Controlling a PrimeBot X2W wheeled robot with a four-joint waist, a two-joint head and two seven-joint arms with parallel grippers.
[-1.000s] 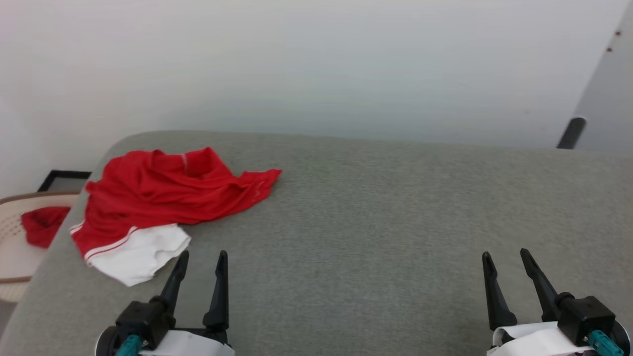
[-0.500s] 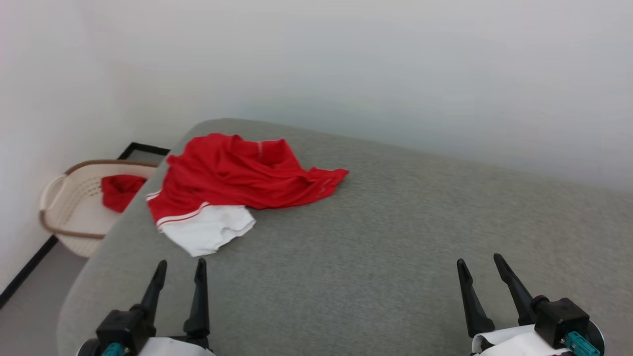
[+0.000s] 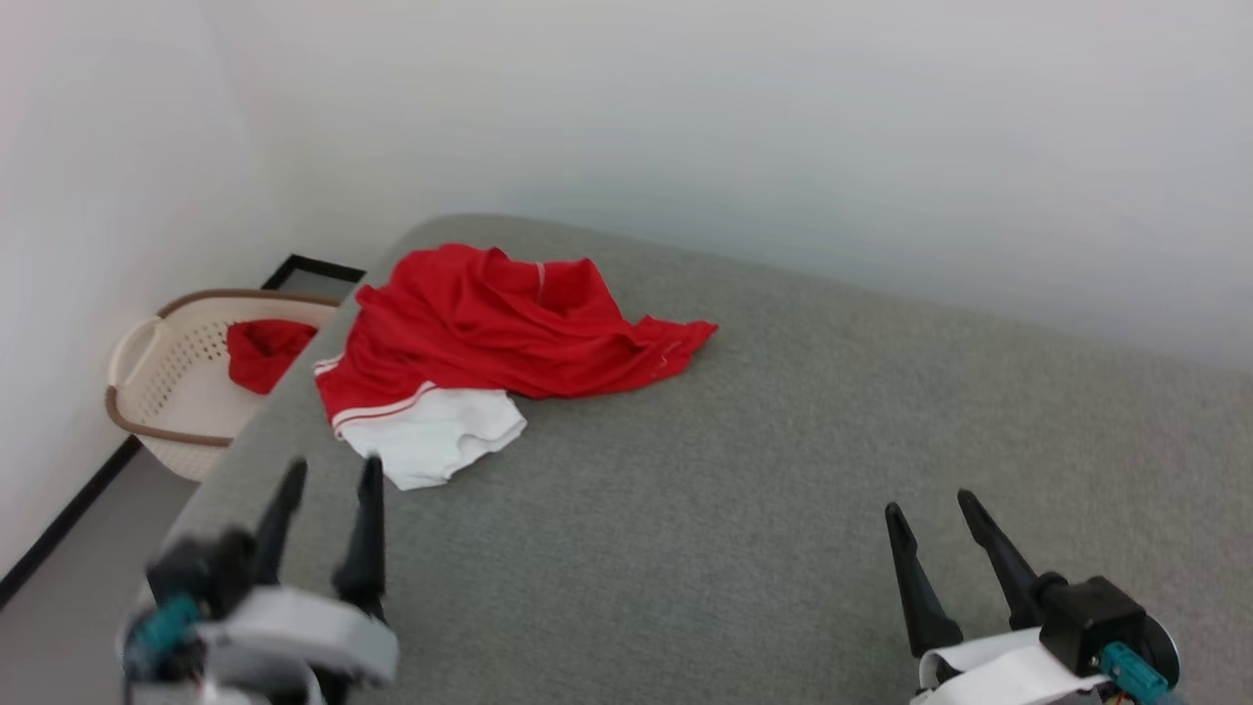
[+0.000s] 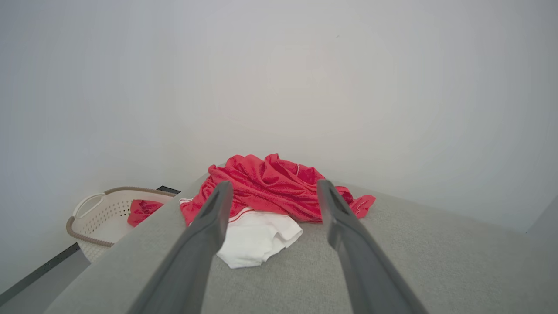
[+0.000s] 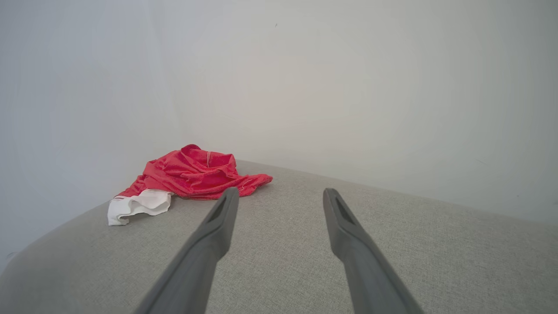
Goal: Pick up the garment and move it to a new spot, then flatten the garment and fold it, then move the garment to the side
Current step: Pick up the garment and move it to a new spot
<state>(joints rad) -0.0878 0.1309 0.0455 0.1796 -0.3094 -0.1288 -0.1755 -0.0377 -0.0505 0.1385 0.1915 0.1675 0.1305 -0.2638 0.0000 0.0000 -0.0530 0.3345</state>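
On grey cushion (image 3: 783,441), crumpled red garment (image 3: 489,323), white sleeve (image 3: 436,441) forward, left hand (image 3: 334,462) and right hand (image 3: 928,501) spread empty

At the lower left of the head view, left gripper (image 3: 334,465), blurred, both dark fingers (image 3: 366,539) pointing up and slightly right, spread apart and empty; below them a black knuckle block, a teal connector and a pale wrist cuff. At the lower right, right gripper (image 3: 928,501), sharp, its two fingers likewise parted and leaning up-left, empty, set on a black mount with a teal plug and a white forearm wrap. In each wrist view, two grey fingers rising from the bottom edge, splayed wide, tips well apart, gripping nothing
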